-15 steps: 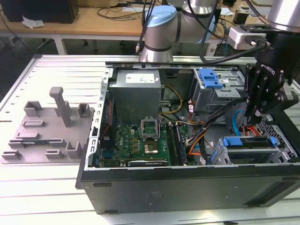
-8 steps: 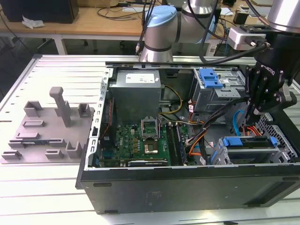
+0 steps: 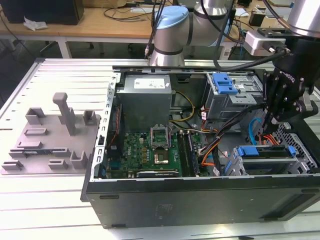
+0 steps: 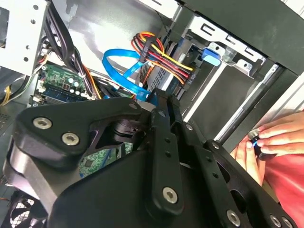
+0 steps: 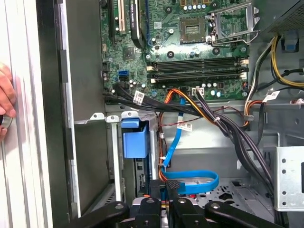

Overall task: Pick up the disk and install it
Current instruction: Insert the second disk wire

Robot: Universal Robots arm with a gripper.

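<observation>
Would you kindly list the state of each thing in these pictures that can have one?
computer case: open, side panel off.
disk: seated in the drive cage by the case's front wall.
gripper: above the case interior near the cage, holding something thin, probably a cable.
processor socket: empty, its lever frame raised.
grey fixture: on the table, holding a thin dark stick.

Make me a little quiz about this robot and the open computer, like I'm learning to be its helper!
1. True or false: the grey fixture lies inside the computer case.
2. In the first wrist view, what colour is the flat looped cable close to the hand? A red, B blue, C green.
3. Fill in: in the exterior view, the hand hangs over the case's ____ end (the exterior view's left or right).

Key: 1 false, it lies outside, on the table at the exterior view's left. 2 B. 3 right.
</observation>
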